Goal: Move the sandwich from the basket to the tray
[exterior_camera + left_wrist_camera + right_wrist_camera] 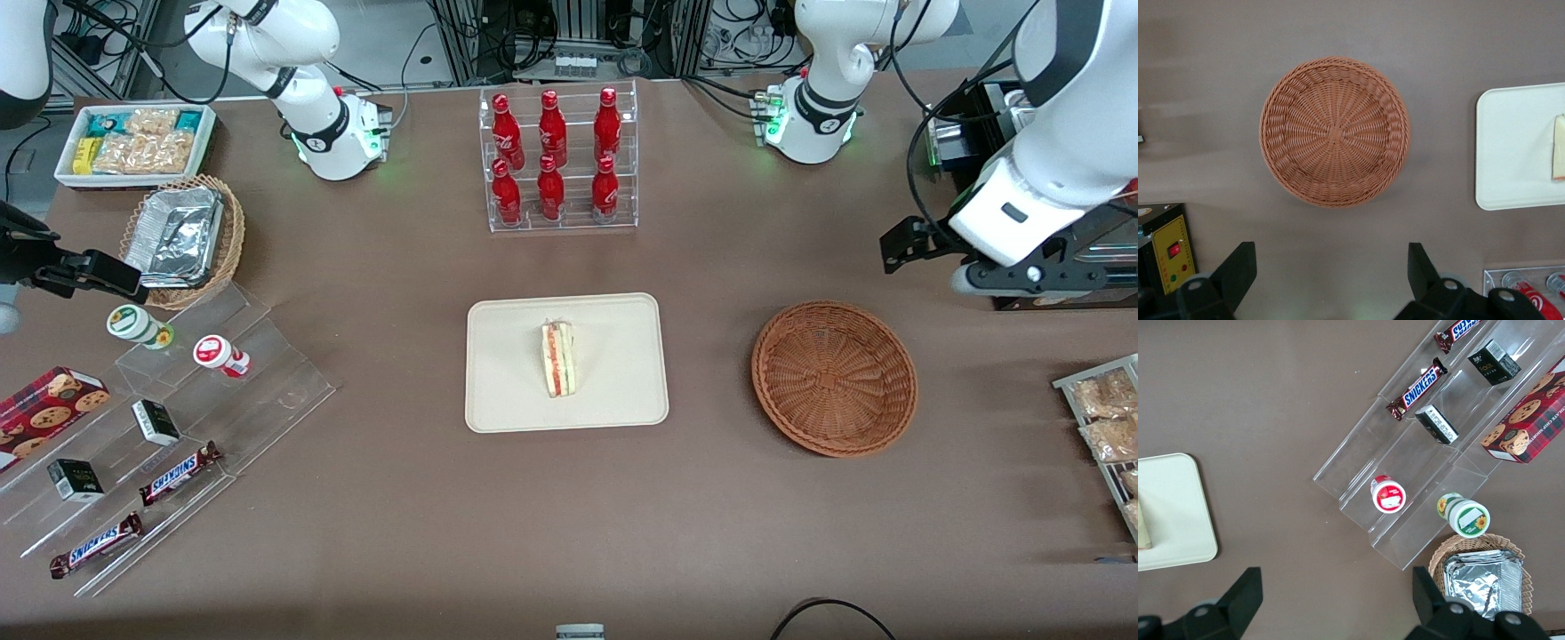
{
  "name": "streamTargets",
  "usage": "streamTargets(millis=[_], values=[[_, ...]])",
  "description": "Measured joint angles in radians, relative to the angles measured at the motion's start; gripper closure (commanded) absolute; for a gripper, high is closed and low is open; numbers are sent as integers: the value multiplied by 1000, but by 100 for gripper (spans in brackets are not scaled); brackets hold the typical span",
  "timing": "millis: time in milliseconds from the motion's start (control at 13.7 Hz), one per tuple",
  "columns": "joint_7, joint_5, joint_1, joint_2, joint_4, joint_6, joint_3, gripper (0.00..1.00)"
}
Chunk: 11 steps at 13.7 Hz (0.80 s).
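The sandwich (pixel 558 359) in the front view lies on the tray (pixel 507 391), near its middle, its long axis running from the front camera's side of the tabletop (pixel 400 516) toward the rack of red bottles (pixel 556 160), striped cut edge facing up. The basket (pixel 834 378) sits well apart from the tray, toward the working arm's end, and it holds nothing. The tool (pixel 1022 280) hangs above the tabletop farther from the front camera than the basket, near the table's edge at the working arm's end; from here its fingers can be seen, spread open. Judged from this layout alone, whether the transfer is done can't be told, nor whether any coming move is a reach or a retreat.

In the left wrist view the basket (pixel 1334 131) sits almost squarely under the camera, bare weave down to its centre. The tool (pixel 1331 280) has its two dark fingers (pixel 1238 270) spread wide with nothing between them. The tray (pixel 1515 147) shows at the frame's edge with a sliver of the sandwich (pixel 1558 147) on it, so the sandwich lies off to the side of the tool, past the basket.

In the right wrist view only a corner of the tray (pixel 1171 513) appears, with a thin edge of the sandwich (pixel 1143 527) on it.
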Motion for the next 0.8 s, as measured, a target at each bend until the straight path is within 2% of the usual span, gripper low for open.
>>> streamTargets(millis=[366,805], values=[[3,0,30,-23,-18,-2,7,0],[0,0,103,37,86,-12,-21,0]])
